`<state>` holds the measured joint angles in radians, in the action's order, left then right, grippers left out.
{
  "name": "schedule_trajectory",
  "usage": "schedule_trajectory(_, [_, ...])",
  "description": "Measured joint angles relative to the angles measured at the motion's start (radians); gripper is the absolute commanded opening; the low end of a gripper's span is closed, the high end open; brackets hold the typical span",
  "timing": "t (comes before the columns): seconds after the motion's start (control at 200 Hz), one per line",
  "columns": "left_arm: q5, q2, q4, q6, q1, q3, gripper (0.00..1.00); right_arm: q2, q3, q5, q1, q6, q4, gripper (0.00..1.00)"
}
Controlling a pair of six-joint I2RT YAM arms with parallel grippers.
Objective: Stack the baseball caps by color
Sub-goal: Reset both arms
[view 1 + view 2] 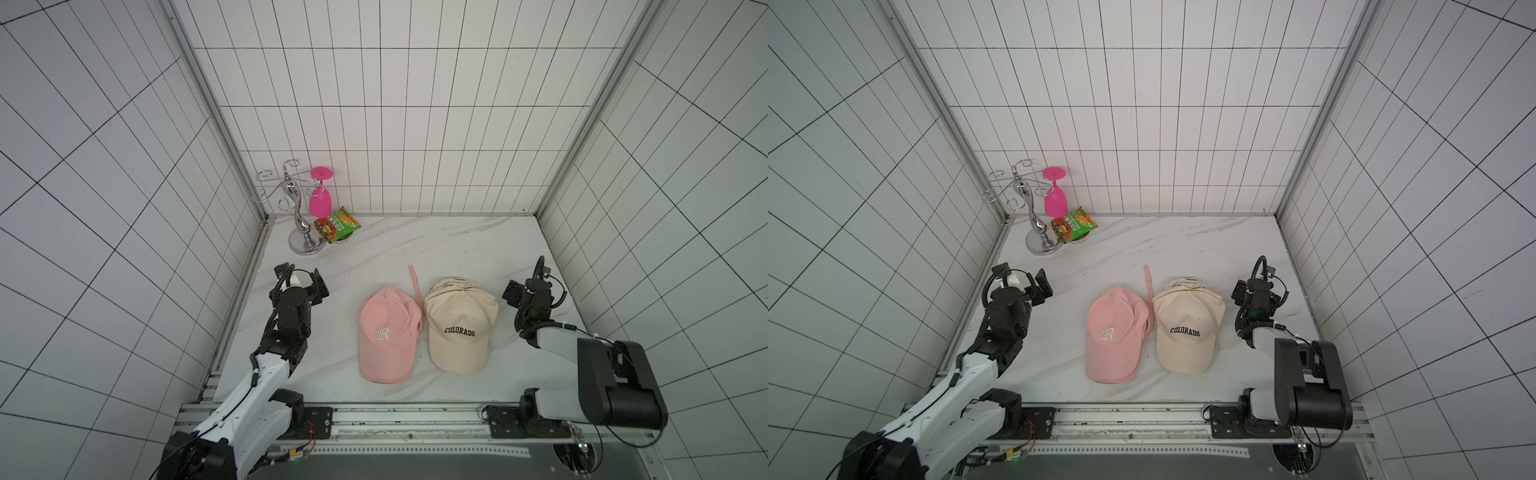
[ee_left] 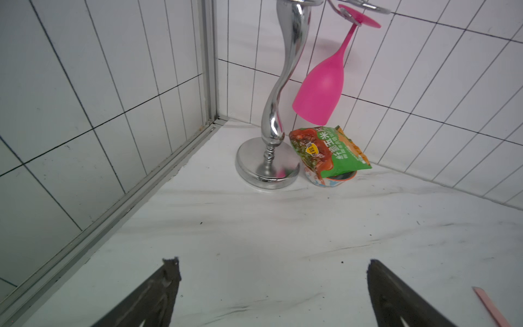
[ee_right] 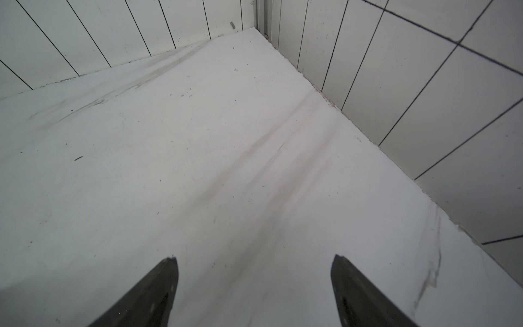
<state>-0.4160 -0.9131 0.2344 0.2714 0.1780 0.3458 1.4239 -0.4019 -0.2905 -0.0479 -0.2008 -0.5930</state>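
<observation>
In both top views the pink caps [image 1: 388,332] lie nested in one pile mid-surface, a white "R" on the front and the brims pointing at the robot's base. One strap [image 1: 413,282] trails out behind. Touching them on the robot's right are the cream caps [image 1: 459,326], with black COLORADO lettering and extra crowns peeking out at the back. How many are in each pile, I can't count.

The surface [image 1: 415,245] is white and marbled, with white tiled walls [image 1: 374,124] on three sides. In the far left corner a chrome rack [image 1: 297,208] holds a hot-pink goblet [image 1: 321,199] upside down, and a snack packet [image 1: 337,224] sits beside its base. The arms flank the piles, touching neither.

Left wrist view: the left fingers [image 2: 158,291] are spread wide, released, over bare surface. The packet rests on a small bowl [image 2: 331,181].

Right wrist view: the right fingers [image 3: 152,297] are released too, splayed and facing a tiled corner.
</observation>
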Motion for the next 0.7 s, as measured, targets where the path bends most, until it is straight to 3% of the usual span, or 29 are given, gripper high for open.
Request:
schedule_trajectory(0.13, [0.025,-0.087,0.103,-0.069,-0.044,-0.051,0.99,0.117,0.003,0.017,0.050,0.063,-0.151,0.99])
schedule_trajectory(0.285, [0.117,-0.221,0.236,-0.132,-0.092,-0.056,0.99,0.117,0.010,0.036,0.054,0.081,-0.220,0.99])
schedule_trajectory(0.555, [0.389,-0.459,0.464,-0.125,-0.302,-0.032,0.99,0.118,0.009,0.035,0.057,0.103,-0.244,0.99])
schedule_trajectory(0.705, [0.520,-0.644,0.604,-0.138,-0.314,0.008,0.99,0.118,0.009,0.034,0.057,0.109,-0.245,0.99])
